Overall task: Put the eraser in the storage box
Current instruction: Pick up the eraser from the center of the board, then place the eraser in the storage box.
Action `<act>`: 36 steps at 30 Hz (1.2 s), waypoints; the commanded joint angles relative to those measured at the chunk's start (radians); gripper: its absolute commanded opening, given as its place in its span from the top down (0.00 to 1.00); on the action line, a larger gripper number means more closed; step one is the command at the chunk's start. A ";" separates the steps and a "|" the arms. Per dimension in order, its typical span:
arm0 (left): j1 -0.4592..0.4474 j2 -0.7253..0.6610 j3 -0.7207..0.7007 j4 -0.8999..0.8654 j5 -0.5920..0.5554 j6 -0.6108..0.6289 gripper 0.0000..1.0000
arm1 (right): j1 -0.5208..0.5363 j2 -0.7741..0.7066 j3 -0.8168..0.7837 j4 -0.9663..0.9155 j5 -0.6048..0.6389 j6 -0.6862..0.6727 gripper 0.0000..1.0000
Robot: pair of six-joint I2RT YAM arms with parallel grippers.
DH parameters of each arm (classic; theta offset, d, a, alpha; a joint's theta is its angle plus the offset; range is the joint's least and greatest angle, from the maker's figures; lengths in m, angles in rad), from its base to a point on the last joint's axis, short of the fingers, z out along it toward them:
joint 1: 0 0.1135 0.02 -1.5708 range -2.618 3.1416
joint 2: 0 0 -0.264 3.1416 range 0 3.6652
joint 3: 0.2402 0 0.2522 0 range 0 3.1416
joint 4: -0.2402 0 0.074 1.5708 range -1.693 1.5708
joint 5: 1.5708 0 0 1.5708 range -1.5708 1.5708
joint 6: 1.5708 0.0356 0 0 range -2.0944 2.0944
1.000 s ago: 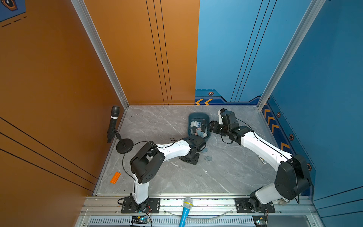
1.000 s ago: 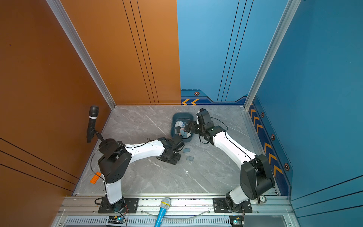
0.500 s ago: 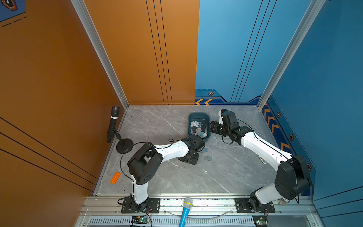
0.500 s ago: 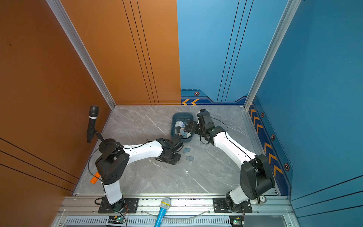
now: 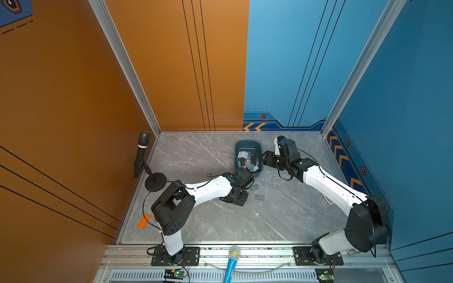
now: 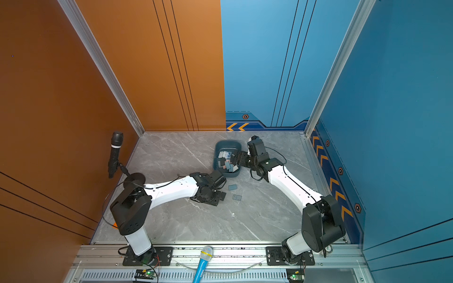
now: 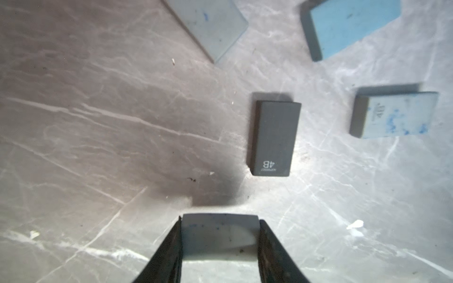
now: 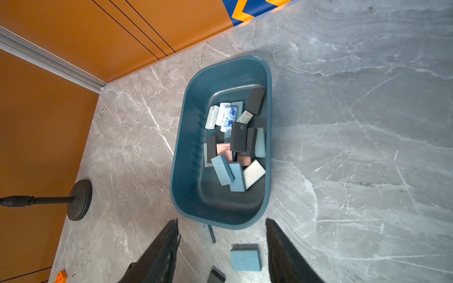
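Left wrist view: left gripper (image 7: 220, 221) clamps a pale rectangular rubber eraser (image 7: 219, 239); right wrist view: right gripper (image 8: 221, 220) half-open, empty, rounded teal plastic storage box (image 8: 190, 147) just ahead of its jaws.

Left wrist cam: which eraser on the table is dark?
The charcoal eraser printed 4B, closest to the left tool gripping a pale eraser; the other three are bluish.

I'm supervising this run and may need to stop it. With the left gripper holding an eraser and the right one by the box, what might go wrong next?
1. The left gripper pinches the pale eraser only at its fingertips, so it may slip out on the way.
2. The right gripper hangs open at one end of the storage box; the left gripper heading there may bump it.
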 commanded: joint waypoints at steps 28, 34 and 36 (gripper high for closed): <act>0.278 0.395 0.778 -0.080 0.130 0.118 0.55 | -0.112 -0.120 -0.095 0.014 -0.060 0.015 0.42; 0.305 0.590 1.020 -0.081 0.106 0.106 0.55 | -0.148 -0.143 -0.106 0.000 -0.073 0.014 0.41; 0.311 0.648 1.091 -0.080 0.094 0.099 0.55 | -0.157 -0.147 -0.110 0.000 -0.078 0.013 0.41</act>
